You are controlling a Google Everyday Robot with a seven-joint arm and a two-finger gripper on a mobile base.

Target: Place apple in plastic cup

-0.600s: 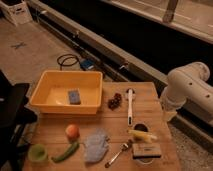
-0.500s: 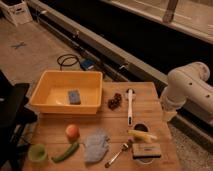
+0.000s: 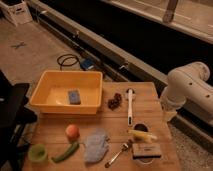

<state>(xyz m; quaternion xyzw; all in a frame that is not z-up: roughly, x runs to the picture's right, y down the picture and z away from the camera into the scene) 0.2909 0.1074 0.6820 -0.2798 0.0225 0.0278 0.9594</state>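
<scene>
The apple (image 3: 72, 131), small and orange-red, lies on the wooden table (image 3: 150, 100) left of the middle, near the front. The light green plastic cup (image 3: 37, 152) stands upright at the table's front left corner, a short way down and left of the apple and apart from it. My gripper is in view. It is at the end of the white arm (image 3: 187, 92), at the right edge of the table, far from both the apple and the cup.
A big yellow tub (image 3: 50, 104) holding a blue sponge (image 3: 74, 96) sits at the back left. Dark grapes (image 3: 115, 101), a white long-handled tool (image 3: 130, 106), a dark cup with yellow items (image 3: 141, 134), a dark block (image 3: 146, 152), a fork (image 3: 117, 152), a grey cloth (image 3: 95, 145) and a green pepper (image 3: 66, 152) lie around.
</scene>
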